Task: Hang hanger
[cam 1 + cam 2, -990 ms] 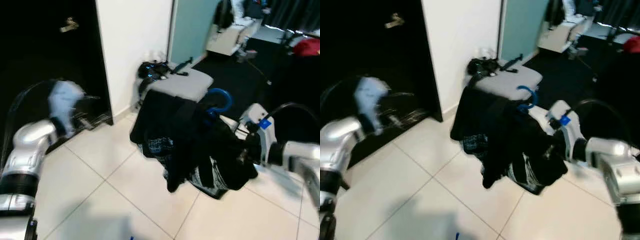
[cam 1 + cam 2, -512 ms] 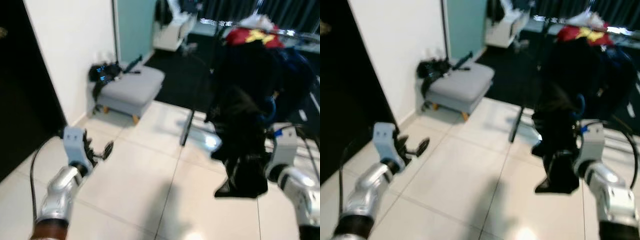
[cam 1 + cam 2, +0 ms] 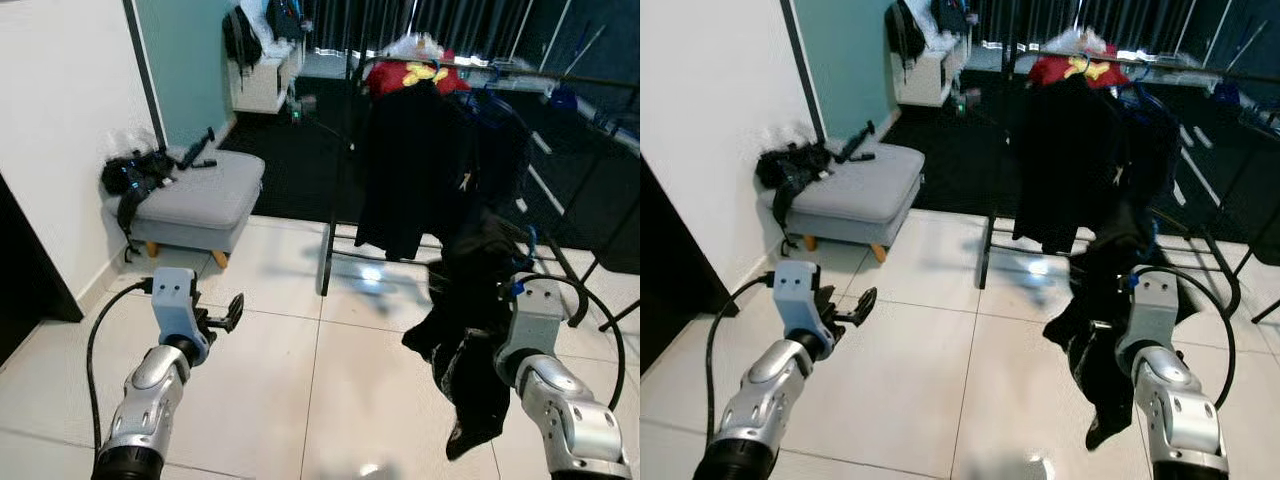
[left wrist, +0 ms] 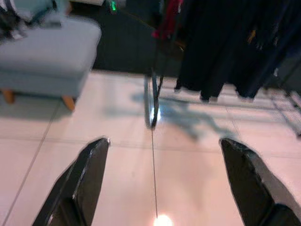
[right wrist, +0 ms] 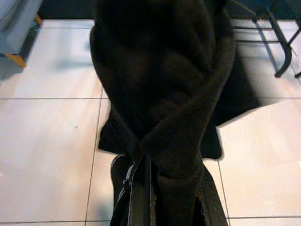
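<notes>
A black garment (image 3: 470, 330) on a blue hanger, whose hook (image 3: 529, 238) peeks out at the top, hangs from my right gripper (image 3: 497, 285). The cloth drapes over that gripper's fingers in the right wrist view, where the black garment (image 5: 160, 94) hangs above the tiles. My right gripper is shut on it. Behind stands a black clothes rack (image 3: 560, 80) with dark clothes (image 3: 400, 160) and a red garment (image 3: 415, 75) on its rail. My left gripper (image 3: 225, 312) is open and empty, low at the left over the floor, with its fingers (image 4: 89, 179) spread wide.
A grey footstool (image 3: 200, 195) with a black bag (image 3: 135, 175) on it stands at the left by the white wall (image 3: 60, 120). The rack's foot (image 3: 325, 280) rests on the tiles ahead. A white shelf unit (image 3: 265, 75) stands far back.
The camera has swung right: the footstool slid left and the rack came nearer and fuller into view. My right gripper still carries the black garment; the left stays open.
</notes>
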Controlling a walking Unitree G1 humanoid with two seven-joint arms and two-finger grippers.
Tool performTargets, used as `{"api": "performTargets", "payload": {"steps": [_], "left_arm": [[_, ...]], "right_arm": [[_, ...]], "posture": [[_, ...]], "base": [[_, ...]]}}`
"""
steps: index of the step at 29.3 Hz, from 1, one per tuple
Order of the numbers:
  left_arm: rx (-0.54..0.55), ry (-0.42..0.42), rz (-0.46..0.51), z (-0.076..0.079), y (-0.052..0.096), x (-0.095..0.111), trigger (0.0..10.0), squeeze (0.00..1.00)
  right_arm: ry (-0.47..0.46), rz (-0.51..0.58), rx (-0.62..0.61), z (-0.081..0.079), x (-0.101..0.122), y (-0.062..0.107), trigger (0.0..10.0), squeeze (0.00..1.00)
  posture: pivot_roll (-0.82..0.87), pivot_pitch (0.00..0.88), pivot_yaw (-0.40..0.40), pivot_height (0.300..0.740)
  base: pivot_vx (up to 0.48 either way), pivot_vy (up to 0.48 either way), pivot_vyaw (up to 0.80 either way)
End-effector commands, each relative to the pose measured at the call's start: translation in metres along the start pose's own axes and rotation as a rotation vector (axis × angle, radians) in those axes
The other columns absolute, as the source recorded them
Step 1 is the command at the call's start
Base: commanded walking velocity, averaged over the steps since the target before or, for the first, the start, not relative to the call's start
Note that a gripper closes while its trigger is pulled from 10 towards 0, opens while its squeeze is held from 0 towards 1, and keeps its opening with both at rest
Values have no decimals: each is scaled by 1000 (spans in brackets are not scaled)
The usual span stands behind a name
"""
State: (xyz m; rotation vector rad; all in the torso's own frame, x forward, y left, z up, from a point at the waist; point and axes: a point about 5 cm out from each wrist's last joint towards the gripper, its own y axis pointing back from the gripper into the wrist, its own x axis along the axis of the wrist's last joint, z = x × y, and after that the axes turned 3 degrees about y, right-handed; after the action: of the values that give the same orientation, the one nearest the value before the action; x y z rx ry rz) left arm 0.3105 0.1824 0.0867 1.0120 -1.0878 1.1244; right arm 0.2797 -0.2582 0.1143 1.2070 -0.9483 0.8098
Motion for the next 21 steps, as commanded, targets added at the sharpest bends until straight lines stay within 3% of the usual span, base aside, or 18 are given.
{"api": "performTargets", "payload": {"steps": [1,10,21], "left_arm": [[-9,-15,-10,4,-1,0,10000,0],[-6,-43,-8,5,-1,2,10000,0],[-20,-51,-10,9,-3,3,10000,0]], "right_arm": [[-7,62,3,1,14,1,10000,0],[-30,110,8,-2,28,-1,10000,0],[-99,152,-53,10,38,1,10000,0]], "posture": [[-38,34,-29,740],[-35,30,-28,740],[-37,34,-22,740]], "base": [[480,0,0],[480,0,0],[480,0,-740]]}}
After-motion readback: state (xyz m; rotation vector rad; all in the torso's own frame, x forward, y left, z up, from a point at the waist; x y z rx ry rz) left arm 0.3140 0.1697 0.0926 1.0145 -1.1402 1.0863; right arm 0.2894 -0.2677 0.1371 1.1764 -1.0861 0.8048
